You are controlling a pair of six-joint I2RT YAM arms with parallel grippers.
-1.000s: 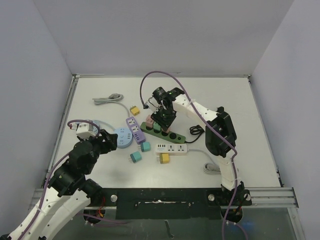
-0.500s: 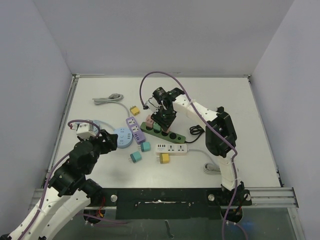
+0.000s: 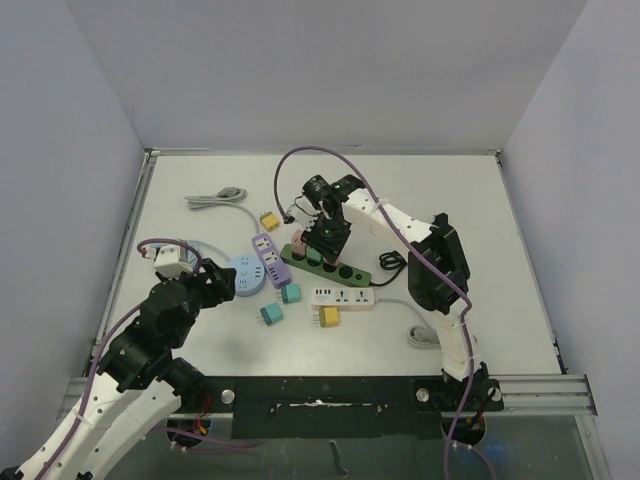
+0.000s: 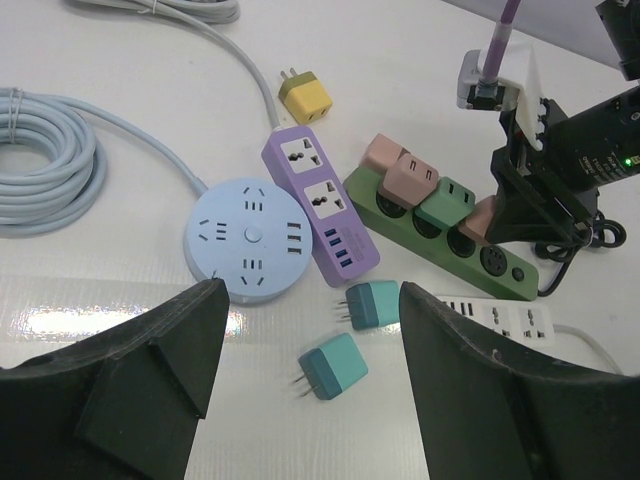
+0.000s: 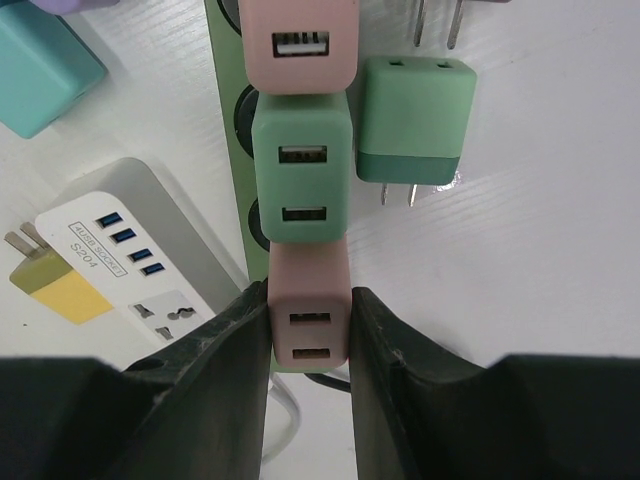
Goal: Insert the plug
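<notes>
In the overhead view the pink plug (image 5: 309,312) is almost wholly hidden by the right gripper (image 3: 322,242) above it. In the right wrist view only its top face with two ports is seen. Its prongs and the socket beneath are covered, so it cannot be told whether it is fully seated. The green power strip (image 5: 228,120) is shown there only as a narrow band beside a row of three adapters. These are another pink adapter (image 5: 300,40), cut off at the top edge, a green adapter (image 5: 302,185), and the held plug touching it. In the left wrist view the held plug is largely masked by the right gripper's black body. A white power strip (image 5: 130,255) is partly hidden behind one of the right fingers (image 5: 225,350). A loose green plug (image 5: 417,135) is seen lying on the table just beside the green strip.

The pink plug is pinched by its sides between the right fingers, about midway along the green strip. The right arm is stretched far and to the left over the middle of the table, with the wrist turned downward.

The left gripper (image 4: 310,300) is held spread with nothing between its fingers, above the left near part of the table. A round blue socket (image 4: 250,243), a purple strip (image 4: 320,205) and two teal plugs (image 4: 372,303) are faced by it. The left arm is bent and raised from its base.
</notes>
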